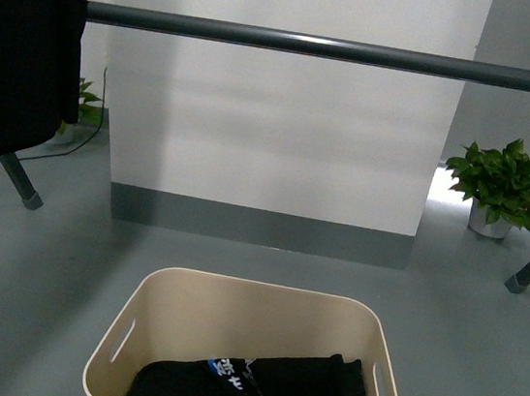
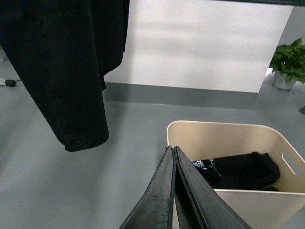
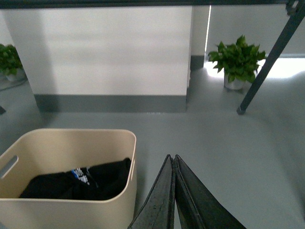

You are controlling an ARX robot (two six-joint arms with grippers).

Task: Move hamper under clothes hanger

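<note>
While I am watching from the body camera, the beige plastic tub-shaped hamper (image 1: 249, 352) is sitting on the grey floor right in front of me, well short of the dark grey round bar of the clothes hanger (image 1: 343, 49) that is running across ahead. Its long axis is lying parallel to that bar, so I am judging the coming push as straight forward. The left gripper (image 2: 173, 149) is hovering with its fingers pressed together, holding nothing, just over the tub's near left corner; the right gripper (image 3: 171, 157), likewise pinched empty, is hanging just off the tub's right end. Both the left wrist view and the front view are showing the black garment (image 2: 66, 62) dangling, while the front view is showing neither arm.
</note>
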